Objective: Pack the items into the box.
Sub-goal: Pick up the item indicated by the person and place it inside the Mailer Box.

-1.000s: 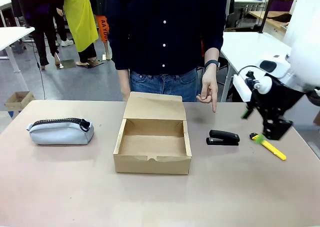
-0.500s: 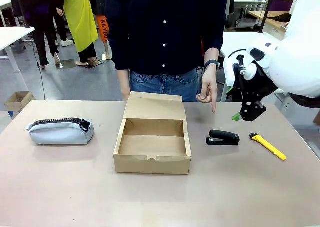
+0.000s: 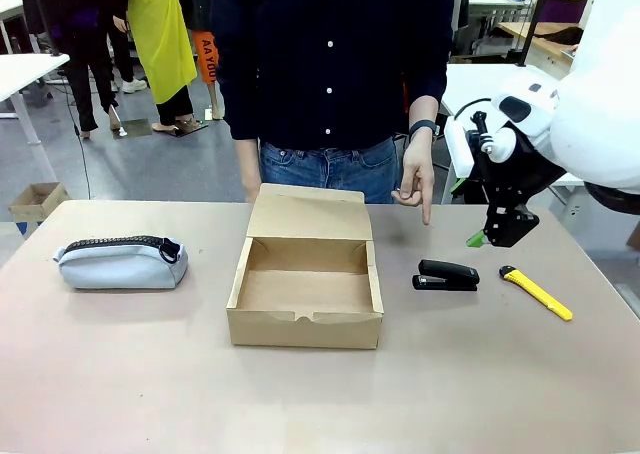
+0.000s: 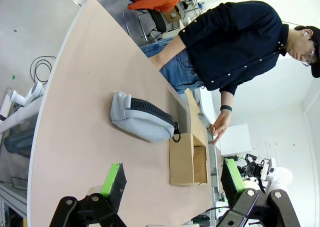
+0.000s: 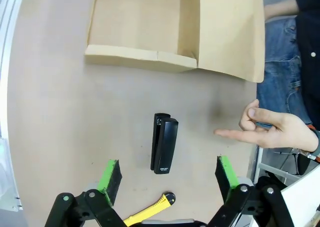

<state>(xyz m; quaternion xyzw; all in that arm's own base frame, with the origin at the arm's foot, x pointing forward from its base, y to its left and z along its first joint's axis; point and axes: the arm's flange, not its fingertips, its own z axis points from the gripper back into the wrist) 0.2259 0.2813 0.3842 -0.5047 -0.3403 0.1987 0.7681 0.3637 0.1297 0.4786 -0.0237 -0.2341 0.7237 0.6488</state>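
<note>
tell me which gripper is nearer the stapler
Right. The right gripper hangs open high up, to the right of the stapler; the left gripper is far off, with the pouch and box between.

Your front cam looks across the pale beige table [image 3: 150,374] at the dark-shirted person [image 3: 330,64]. Right wrist cam stares down, close; left one's rolled sideways, farther off. All catch the shallow brown cardboard box [image 3: 305,329].

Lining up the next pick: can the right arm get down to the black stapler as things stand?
Probably yes. The right gripper hangs open high up, to the right of the stapler, and nothing lies on it. The person's hand points down just beyond, not touching it; mind that finger.
</note>
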